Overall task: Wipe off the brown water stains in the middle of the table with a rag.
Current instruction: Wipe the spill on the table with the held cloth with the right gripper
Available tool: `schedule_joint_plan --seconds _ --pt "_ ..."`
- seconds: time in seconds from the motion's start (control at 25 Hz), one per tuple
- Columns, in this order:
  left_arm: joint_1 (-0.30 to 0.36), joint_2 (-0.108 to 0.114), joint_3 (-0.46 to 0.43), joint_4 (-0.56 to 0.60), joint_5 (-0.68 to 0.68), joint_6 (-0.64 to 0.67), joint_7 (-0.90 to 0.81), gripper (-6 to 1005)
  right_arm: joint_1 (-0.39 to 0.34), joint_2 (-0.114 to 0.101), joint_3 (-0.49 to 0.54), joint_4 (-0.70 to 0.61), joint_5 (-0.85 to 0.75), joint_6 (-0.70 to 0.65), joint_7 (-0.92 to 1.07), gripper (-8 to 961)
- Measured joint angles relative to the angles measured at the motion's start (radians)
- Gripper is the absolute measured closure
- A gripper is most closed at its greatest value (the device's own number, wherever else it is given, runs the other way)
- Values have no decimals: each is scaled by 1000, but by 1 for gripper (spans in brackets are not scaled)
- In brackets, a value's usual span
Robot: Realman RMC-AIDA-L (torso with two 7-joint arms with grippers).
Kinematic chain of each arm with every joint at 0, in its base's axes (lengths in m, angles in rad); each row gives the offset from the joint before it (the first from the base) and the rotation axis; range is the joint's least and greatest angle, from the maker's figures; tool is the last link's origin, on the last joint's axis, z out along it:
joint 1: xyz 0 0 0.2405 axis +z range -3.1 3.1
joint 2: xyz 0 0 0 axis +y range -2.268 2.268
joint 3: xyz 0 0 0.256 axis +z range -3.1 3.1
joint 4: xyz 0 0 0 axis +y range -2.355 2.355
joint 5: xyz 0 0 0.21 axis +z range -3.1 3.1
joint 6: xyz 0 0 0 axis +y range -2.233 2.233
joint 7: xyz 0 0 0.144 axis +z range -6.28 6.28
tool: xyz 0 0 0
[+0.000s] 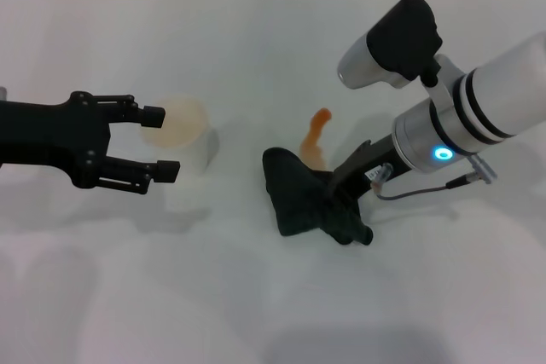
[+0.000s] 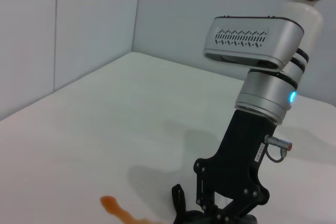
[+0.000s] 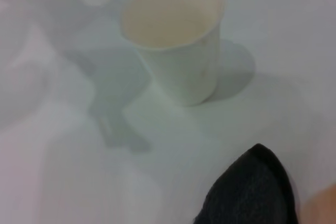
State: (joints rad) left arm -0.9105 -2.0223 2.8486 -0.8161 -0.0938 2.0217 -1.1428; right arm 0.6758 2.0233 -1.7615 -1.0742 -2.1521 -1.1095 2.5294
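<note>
The brown water stains (image 1: 317,137) form a thin orange streak in the middle of the white table (image 1: 256,296), also seen in the left wrist view (image 2: 118,209). The dark rag (image 1: 299,198) lies crumpled on the table, its far edge touching the wide end of the streak. My right gripper (image 1: 351,212) reaches down into the rag's right side and is shut on it. The right wrist view shows a corner of the rag (image 3: 252,192). My left gripper (image 1: 160,142) hovers open at the left, away from the stain.
A white paper cup (image 1: 183,130) stands upright left of the stain, right at my left gripper's fingertips; the right wrist view shows it too (image 3: 178,51). A white wall borders the table's far edge.
</note>
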Motion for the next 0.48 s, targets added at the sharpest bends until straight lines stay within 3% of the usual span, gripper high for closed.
schedule_joint_plan --seconds 0.48 --pt "-2 -3 0 -8 -1 0 0 111 19 0 -7 37 -2 57 2 883"
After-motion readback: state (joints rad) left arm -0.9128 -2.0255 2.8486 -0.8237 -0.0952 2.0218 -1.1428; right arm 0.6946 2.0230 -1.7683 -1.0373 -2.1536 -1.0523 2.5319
